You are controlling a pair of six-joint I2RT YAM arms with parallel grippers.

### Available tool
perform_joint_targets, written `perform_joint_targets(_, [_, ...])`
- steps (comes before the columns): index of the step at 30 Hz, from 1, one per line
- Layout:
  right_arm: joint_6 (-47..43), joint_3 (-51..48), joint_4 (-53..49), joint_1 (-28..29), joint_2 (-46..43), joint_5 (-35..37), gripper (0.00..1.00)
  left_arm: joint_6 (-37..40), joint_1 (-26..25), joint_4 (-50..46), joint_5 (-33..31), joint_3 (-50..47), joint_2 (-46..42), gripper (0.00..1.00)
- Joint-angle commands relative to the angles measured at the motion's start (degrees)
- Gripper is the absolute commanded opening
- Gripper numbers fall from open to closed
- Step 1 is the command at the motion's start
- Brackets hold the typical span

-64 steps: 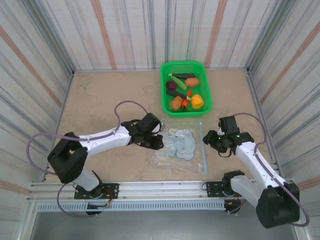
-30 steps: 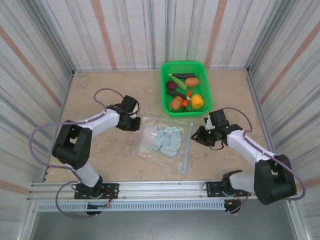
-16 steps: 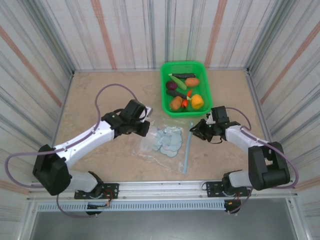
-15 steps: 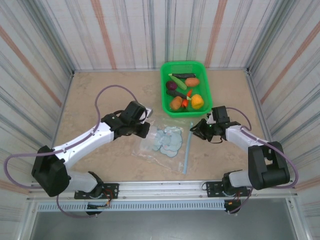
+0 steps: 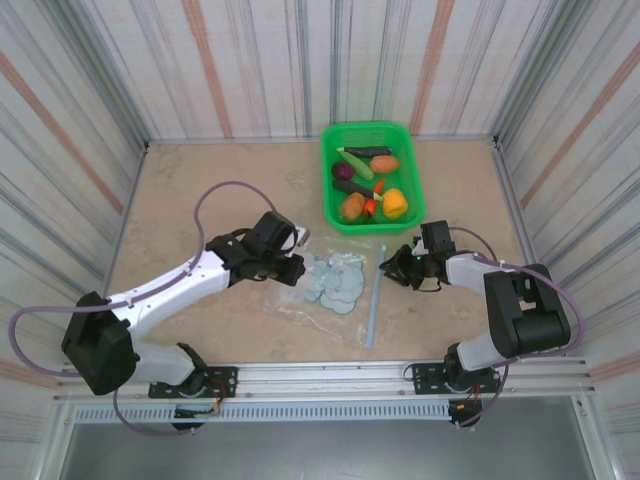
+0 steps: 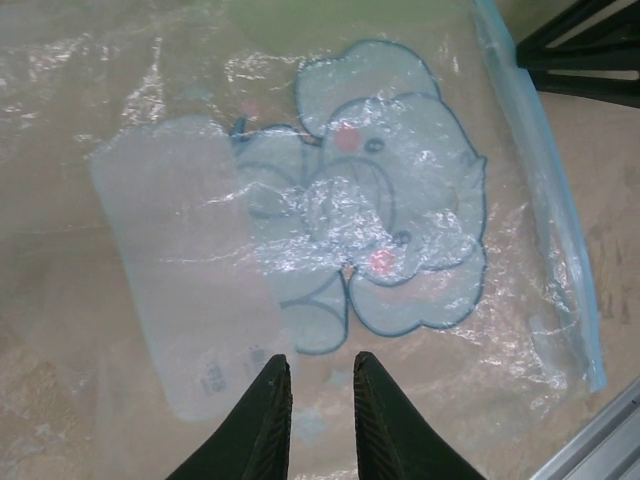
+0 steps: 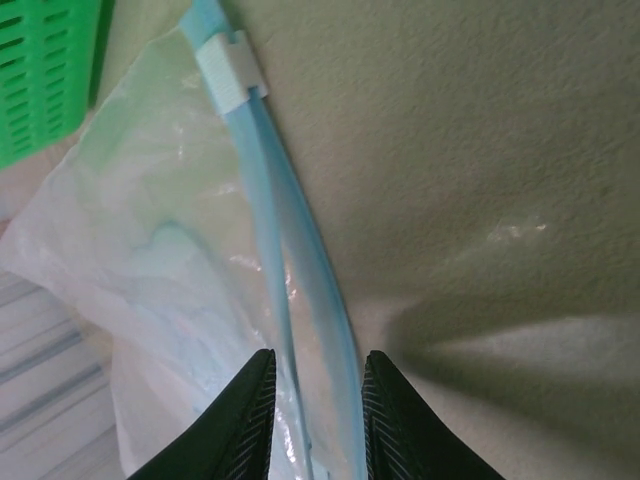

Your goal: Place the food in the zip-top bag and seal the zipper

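The zip-top bag [image 5: 335, 285] lies flat on the table, clear with a pale blue elephant print [image 6: 380, 200]. Its zipper [image 5: 376, 295] runs down the right edge, with a white slider [image 7: 230, 70] at the far end. My left gripper [image 5: 293, 268] hovers above the bag's left edge, its jaws [image 6: 320, 360] narrowly open over the film. My right gripper [image 5: 392, 267] is at the zipper's upper end, open, with the blue strip [image 7: 300, 250] lying between its fingertips [image 7: 318, 356], unclamped. The food [image 5: 365, 185] lies in the green basket.
The green mesh basket [image 5: 326, 175] stands at the back, just beyond the bag, its corner showing in the right wrist view [image 7: 40, 70]. Striped walls close in the table on three sides. A metal rail [image 5: 320, 385] runs along the near edge.
The bag slid left and back from its earliest place. In the last half second my left gripper came over the bag's left edge and opened slightly; my right gripper edged onto the zipper, narrowing.
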Motion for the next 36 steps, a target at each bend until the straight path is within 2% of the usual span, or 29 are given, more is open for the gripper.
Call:
perform_joint_targets(1, [3.38, -0.52, 5.0, 0.59, 1.22, -1.26, 0.22, -0.07, -0.94, 0.52, 1.56, 1.83, 0.8, 0.23])
perform_joint_targets(10, [6.76, -0.56, 7.26, 2.03, 0.53, -1.32, 0.0, -0.33, -3.39, 0.03, 0.73, 2.4, 3.08, 0.28])
perform_joint_targets(13, [10.77, -1.24, 8.78, 3.24, -1.27, -2.08, 0.0, -1.6, -5.12, -0.25, 2.91, 4.4, 6.15, 0.37])
perform_joint_targets(17, [21.41, -3.56, 9.85, 5.42, -6.08, -0.57, 0.0, -3.82, -6.75, -0.51, 5.61, 7.48, 9.43, 0.45])
perform_joint_targets(18, [23.76, -3.49, 8.65, 6.05, -7.68, 0.27, 0.0, -4.35, -7.25, 0.39, 5.87, 7.76, 9.78, 0.48])
perform_joint_targets(21, [26.9, -1.82, 1.6, 8.56, -12.88, 4.42, 0.0, -5.23, -8.02, 1.09, 6.41, 9.71, 11.17, 0.51])
perform_joint_targets(22, [27.59, -1.23, -0.95, 9.52, -14.84, 6.46, 0.0, -5.34, -8.24, 0.8, 6.35, 10.81, 11.77, 0.62])
perform_joint_targets(23, [28.26, -0.83, -2.45, 10.34, -16.47, 8.0, 0.0, -5.42, -8.55, 0.47, 6.15, 11.89, 12.19, 0.69])
perform_joint_targets(24, [29.31, -0.57, -3.68, 11.04, -18.16, 9.43, 0.0, -5.27, -9.04, -0.39, 5.64, 13.46, 12.86, 0.7])
perform_joint_targets(29, [33.01, 1.06, -8.14, 13.68, -23.86, 15.0, 0.0, -4.16, -12.17, -5.86, 1.38, 20.58, 16.28, 0.69])
perform_joint_targets(36, [35.81, 2.68, -9.95, 15.91, -25.79, 19.33, 0.0, -4.28, -16.54, -8.2, -6.95, 25.66, 19.75, 0.68])
